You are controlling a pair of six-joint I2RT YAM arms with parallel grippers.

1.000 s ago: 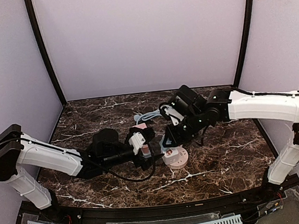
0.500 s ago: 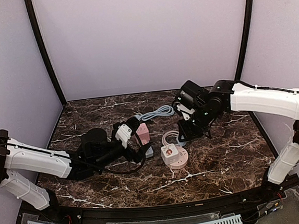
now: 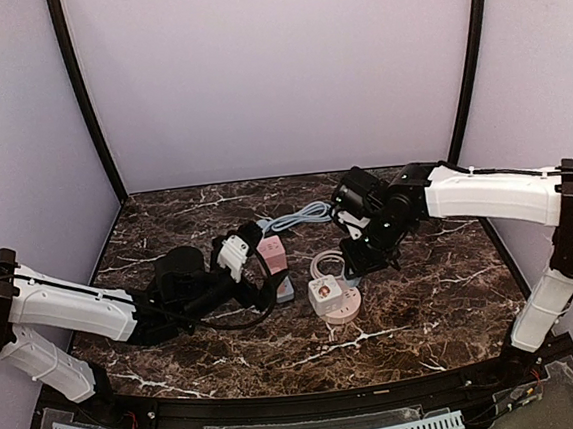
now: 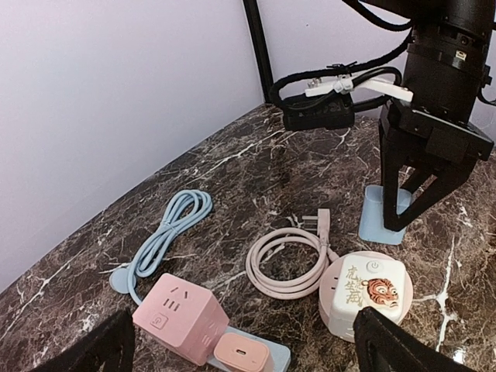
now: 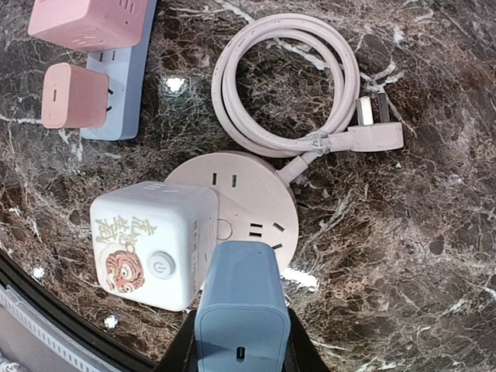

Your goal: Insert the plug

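My right gripper (image 5: 242,353) is shut on a blue plug adapter (image 5: 242,306) and holds it upright just beside the round pink socket base (image 5: 256,198), which carries a white cube with a tiger picture (image 5: 147,244). In the left wrist view the blue plug (image 4: 383,213) sits low over the table between the right gripper's fingers. My left gripper (image 4: 252,345) is open and empty, in front of a pink cube socket (image 4: 177,314) and a small pink charger (image 4: 242,355) plugged into a blue-grey strip (image 5: 128,85).
A coiled pink cable (image 4: 288,260) with its three-pin plug (image 5: 376,128) lies behind the round socket. A bundled light blue cable (image 4: 167,229) lies at the back middle. The wall stands just behind it.
My left arm has drawn back to the left, away from the pink charger. My right gripper has moved right and down, still holding the blue plug.
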